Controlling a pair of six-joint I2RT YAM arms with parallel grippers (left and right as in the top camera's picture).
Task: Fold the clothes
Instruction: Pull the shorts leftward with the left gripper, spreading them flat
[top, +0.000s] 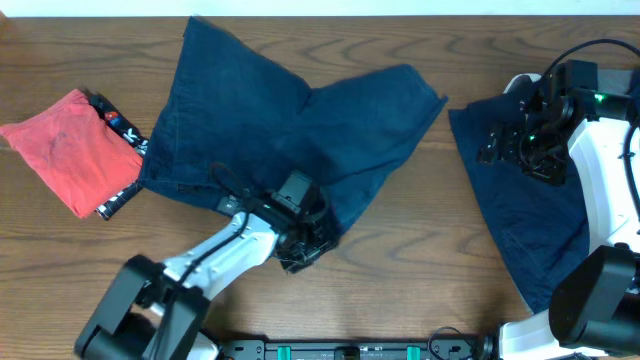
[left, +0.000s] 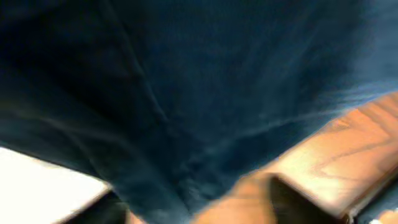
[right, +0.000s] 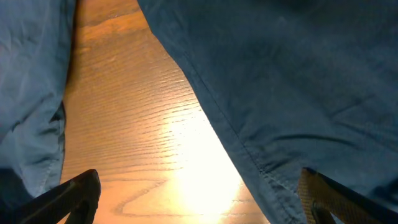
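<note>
Blue shorts (top: 300, 110) spread mid-counter (top: 420, 250). Left gripper (top: 300, 248) at near hem, probably to lift fold edge (cloth fills its view, can't tell grip). Right gripper (top: 500, 148) spread wide, empty, over second blue garment (top: 520, 230), far right.

Matt cloth on sheened wood

The desk (top: 420, 240) is brown wood with plain grain and a smooth finish that glares in the right wrist view. The navy garment (top: 290, 130) at mid-desk and the second navy garment (top: 520, 220) at the right edge are matt woven cloth with stitched seams. The red cloth (top: 75, 145) at the left edge is matt and creased. The arm shells (top: 225, 250) are smooth white plastic.
</note>
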